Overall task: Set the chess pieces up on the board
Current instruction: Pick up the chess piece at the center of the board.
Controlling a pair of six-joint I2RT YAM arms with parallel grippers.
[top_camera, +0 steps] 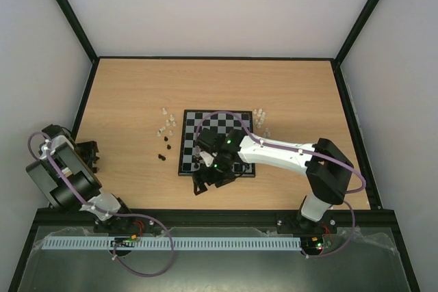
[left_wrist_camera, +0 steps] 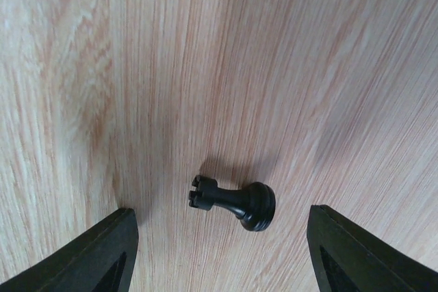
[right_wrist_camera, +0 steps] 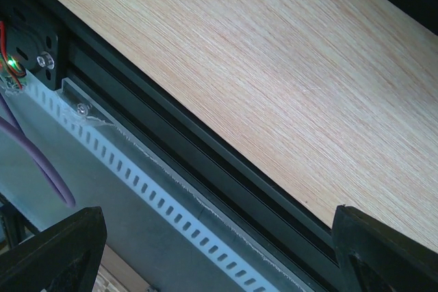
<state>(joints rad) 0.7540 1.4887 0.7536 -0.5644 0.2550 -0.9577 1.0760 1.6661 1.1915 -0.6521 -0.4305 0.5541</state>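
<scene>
The board (top_camera: 205, 122) lies mid-table, and my right arm hides much of it. My right gripper (top_camera: 202, 184) hangs over the board's near left corner. In the right wrist view it (right_wrist_camera: 219, 258) is open and empty. Translucent pieces (top_camera: 166, 123) stand left of the board and more (top_camera: 260, 118) at its right. Black pieces (top_camera: 164, 148) lie by its left edge. My left gripper (top_camera: 90, 155) is at the table's left side. In the left wrist view it (left_wrist_camera: 222, 251) is open, just short of a black rook (left_wrist_camera: 236, 201) that lies on its side.
The right wrist view shows the table's near edge with a black rail (right_wrist_camera: 205, 162) and a white slotted strip (right_wrist_camera: 157, 200) below it. Dark frame posts (top_camera: 82, 104) border the table at left and right.
</scene>
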